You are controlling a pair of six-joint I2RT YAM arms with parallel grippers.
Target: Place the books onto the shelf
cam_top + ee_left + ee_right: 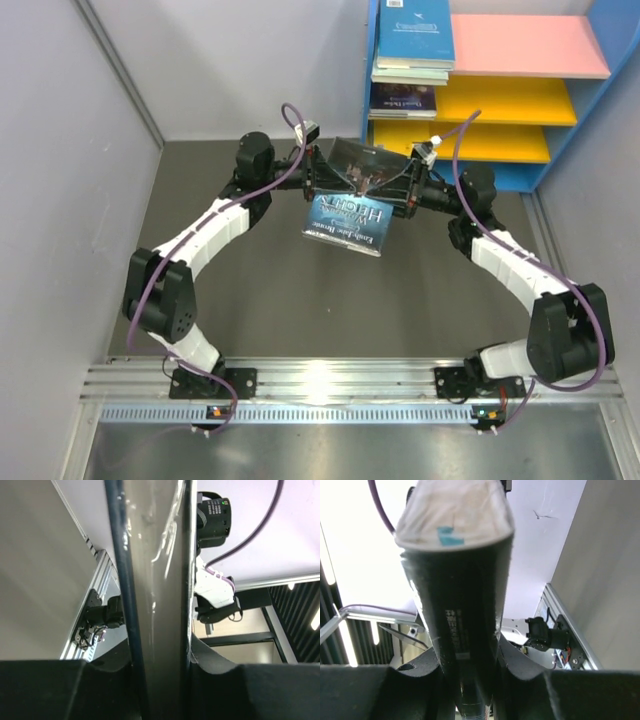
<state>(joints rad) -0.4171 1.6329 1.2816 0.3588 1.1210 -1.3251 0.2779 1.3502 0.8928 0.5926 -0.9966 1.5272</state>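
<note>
Both left tool (162, 680) and right tool (470, 670) clench one book (345, 218), aloft near the shelf (590, 60) front. Wrist views show only its pinched edges; top view alone shows cover and shelved books (412, 45).

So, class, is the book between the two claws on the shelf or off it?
Off it. The book hangs in mid-air, clamped between the left claw and the right claw, short of the shelf.

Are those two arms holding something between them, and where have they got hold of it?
Yes. They hold one book in the air. The left gripper pinches it near its middle and the right gripper close beside.
</note>
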